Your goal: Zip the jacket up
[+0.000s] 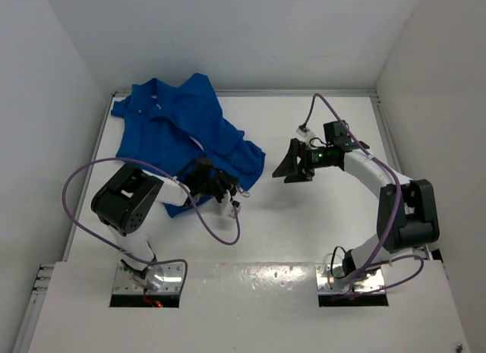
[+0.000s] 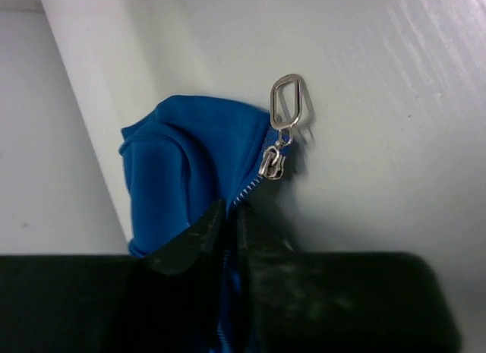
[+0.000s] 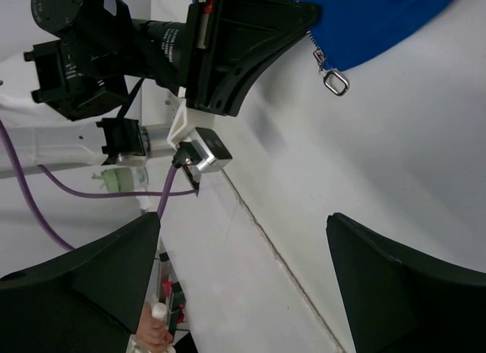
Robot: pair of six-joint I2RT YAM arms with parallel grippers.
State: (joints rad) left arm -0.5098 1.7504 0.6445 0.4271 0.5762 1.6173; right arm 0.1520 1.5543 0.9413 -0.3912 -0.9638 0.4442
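Progress looks slight: the jacket [image 1: 178, 133] lies bunched at the far left of the table [image 1: 304, 231], its silver pull [image 2: 288, 102] dangling near the hem end. The left gripper [image 2: 231, 216] is pinched onto the blue fabric just below the slider [image 2: 272, 165]. The right gripper [image 1: 287, 169] hangs wide apart mid-table, touching nothing.

Robotics laboratory cell: white table [image 1: 304, 231] enclosed by bare white walls [image 1: 228, 34]; two bolted robot arms [image 1: 125, 205], purple cabling [image 1: 65, 192].
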